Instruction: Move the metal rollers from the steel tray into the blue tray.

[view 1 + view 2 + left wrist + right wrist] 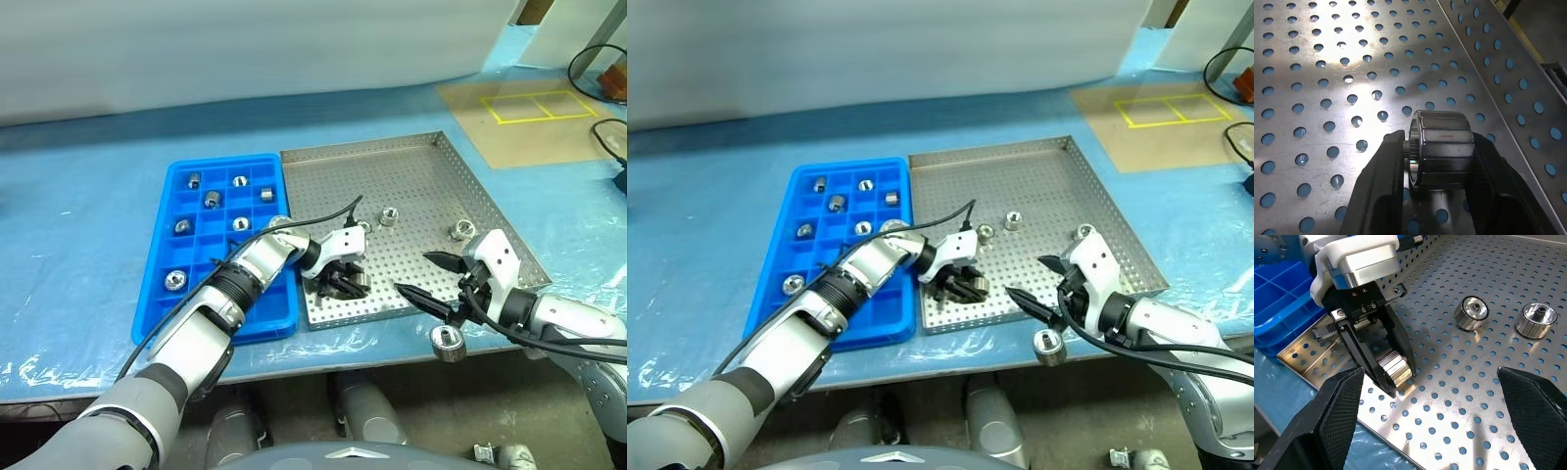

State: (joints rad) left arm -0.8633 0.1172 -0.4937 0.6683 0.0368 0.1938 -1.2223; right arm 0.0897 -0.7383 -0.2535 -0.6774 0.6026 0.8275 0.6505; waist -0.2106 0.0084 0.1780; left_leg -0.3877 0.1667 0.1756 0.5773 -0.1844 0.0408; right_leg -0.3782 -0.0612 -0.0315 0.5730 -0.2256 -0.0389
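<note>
The blue tray [157,284] lies left, touching the steel tray [431,166]. The left gripper [343,281] pinches a roller [1442,149] on the steel tray's near-left floor, just right of the blue tray. The right gripper [428,277], spread and empty, hovers near right.

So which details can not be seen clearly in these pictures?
- Left wrist view: underside of the ribbed silver metal roller is hidden by the left gripper; contact with the perforated steel tray is unclear.
- Left eye view: rollers in the blue plastic compartment tray are too small for detail.
</note>
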